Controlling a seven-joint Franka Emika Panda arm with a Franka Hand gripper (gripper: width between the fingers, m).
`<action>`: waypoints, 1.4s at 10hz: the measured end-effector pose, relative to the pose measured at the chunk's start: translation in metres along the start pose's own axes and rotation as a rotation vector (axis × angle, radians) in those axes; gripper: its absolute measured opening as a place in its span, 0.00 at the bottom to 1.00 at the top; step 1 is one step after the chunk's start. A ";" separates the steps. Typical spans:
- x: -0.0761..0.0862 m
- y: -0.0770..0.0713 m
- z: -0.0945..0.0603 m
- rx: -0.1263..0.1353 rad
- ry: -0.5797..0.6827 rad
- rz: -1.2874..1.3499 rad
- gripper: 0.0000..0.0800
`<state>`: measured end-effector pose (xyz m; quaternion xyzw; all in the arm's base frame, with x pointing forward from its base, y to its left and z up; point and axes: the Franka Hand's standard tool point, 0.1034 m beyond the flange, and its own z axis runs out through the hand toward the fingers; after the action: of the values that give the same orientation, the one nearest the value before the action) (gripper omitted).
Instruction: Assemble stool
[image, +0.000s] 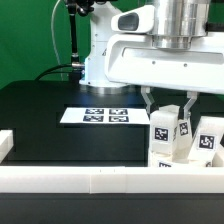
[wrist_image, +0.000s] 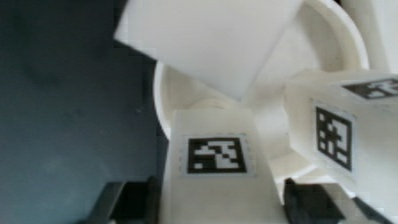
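My gripper (image: 170, 112) stands over a white blocky leg (image: 170, 138) with black-and-white tags, close behind the front rail wall. In the wrist view the gripper (wrist_image: 221, 203) has its dark fingers (wrist_image: 132, 202) flush against both sides of this tagged leg (wrist_image: 219, 155), with no gap showing. A second tagged leg (image: 207, 142) stands just to the exterior view's right of it and also shows in the wrist view (wrist_image: 342, 130). A large white angled piece (wrist_image: 210, 40) lies beyond the held leg; I cannot tell what it is. The round seat disc shows in the wrist view as a large curved white rim.
The marker board (image: 108, 116) lies flat on the black table behind the legs. The long white rail wall (image: 100, 182) runs along the front, with a short side piece (image: 5, 146) at the exterior view's left. The arm's white body (image: 150, 55) hangs above.
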<state>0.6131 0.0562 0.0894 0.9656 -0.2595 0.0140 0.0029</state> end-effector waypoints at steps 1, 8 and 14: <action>0.000 0.000 0.000 0.001 -0.001 0.041 0.42; 0.004 -0.005 0.003 0.146 -0.001 0.705 0.42; 0.000 -0.014 0.001 0.156 -0.120 1.190 0.42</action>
<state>0.6197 0.0685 0.0881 0.6509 -0.7534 -0.0223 -0.0910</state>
